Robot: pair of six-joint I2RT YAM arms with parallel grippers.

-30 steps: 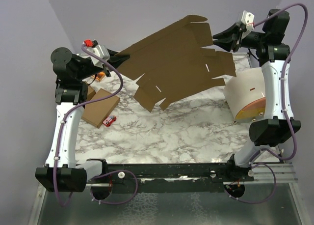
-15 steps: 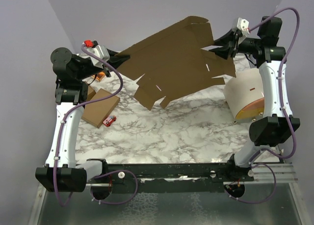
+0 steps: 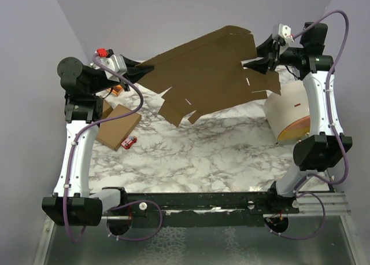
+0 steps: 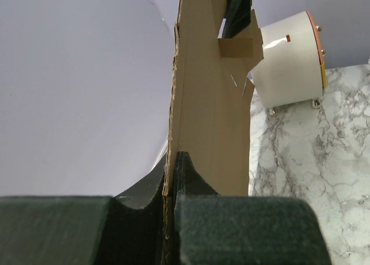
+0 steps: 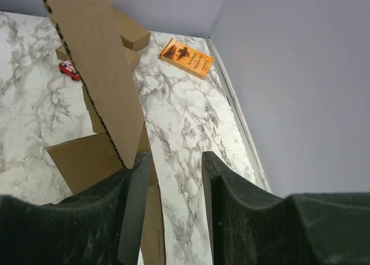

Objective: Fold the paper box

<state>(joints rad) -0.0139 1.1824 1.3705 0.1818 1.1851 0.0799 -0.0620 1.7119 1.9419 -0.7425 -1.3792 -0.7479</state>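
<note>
One paper box (image 3: 208, 74) sheet hangs over the table's 12 o'clock side. The left gripper (image 4: 172, 172) is clamped on its 9 o'clock edge. The right gripper (image 5: 173, 158) stands parted, gripping nothing, cardboard just beside one finger. On the marble table (image 3: 219, 155) are two cardboard boxes (image 3: 118, 126) at 9, one small red toy (image 3: 130, 142), one orange book (image 5: 186, 58) and one white drum (image 3: 289, 109) at 3, its contents hidden.

Print on orange book (image 5: 186, 57) unreadable
</note>
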